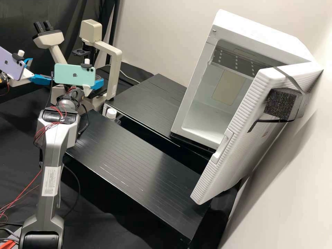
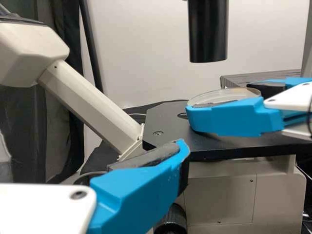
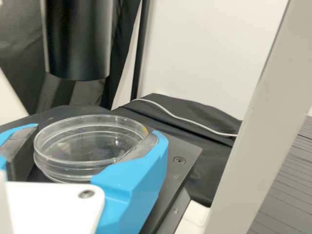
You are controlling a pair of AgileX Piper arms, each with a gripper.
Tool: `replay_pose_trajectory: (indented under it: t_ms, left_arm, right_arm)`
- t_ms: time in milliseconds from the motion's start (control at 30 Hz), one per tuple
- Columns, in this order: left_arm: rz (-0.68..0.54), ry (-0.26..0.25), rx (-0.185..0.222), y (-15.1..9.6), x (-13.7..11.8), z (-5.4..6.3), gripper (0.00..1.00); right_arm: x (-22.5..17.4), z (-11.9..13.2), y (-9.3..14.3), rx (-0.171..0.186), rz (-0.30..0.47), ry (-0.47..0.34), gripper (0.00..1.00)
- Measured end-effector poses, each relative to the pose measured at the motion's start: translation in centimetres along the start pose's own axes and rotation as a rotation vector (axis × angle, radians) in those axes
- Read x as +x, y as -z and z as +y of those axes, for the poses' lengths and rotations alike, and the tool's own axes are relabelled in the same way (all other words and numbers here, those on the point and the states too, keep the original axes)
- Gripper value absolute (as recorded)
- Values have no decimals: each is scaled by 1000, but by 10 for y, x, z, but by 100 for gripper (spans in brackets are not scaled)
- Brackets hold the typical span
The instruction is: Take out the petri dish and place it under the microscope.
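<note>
Petri dish (image 2: 224, 96) partly hidden behind right gripper (image 1: 98, 84)

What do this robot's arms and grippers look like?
Jointed grey arms; the nearer one in the high view has a white label, red wires and a black cable. White grippers have blue fingers with dark pads. One carries a mint phone, one a lilac phone.

A lab, shown by the microscope (image 1: 113, 69).

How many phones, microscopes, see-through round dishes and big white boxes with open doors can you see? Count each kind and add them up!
Phones: 2, purple phone and green phone
Microscope: 1
Round dish: 1
White box: 1
Total: 5
</note>
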Motion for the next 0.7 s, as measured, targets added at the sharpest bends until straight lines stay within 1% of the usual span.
replay_pose_trajectory:
  t_ms: [100,200,267,300,433,467,633,667,700]
  left_arm:
    - [0,0,0,0,0,0,100]
    - [0,0,0,0,0,0,100]
    - [0,0,0,0,0,0,100]
    - [0,0,0,0,0,0,100]
    - [0,0,0,0,0,0,100]
    - [0,0,0,0,0,0,100]
    - [0,0,0,0,0,0,100]
    - [0,0,0,0,0,0,100]
    - [0,0,0,0,0,0,100]
  right_arm:
    - [5,-3,-1,4,-9,5,0]
    - [10,-5,-1,-7,-4,6,0]
    - [12,-10,1,-7,0,20,0]
    - [15,-14,0,-5,-1,35,0]
    - [17,-18,4,5,13,49,0]
    - [18,-19,4,9,13,55,100]
    - [20,-21,5,10,15,68,100]
    - [20,-20,5,15,12,70,0]
    - [20,-20,5,20,9,69,0]
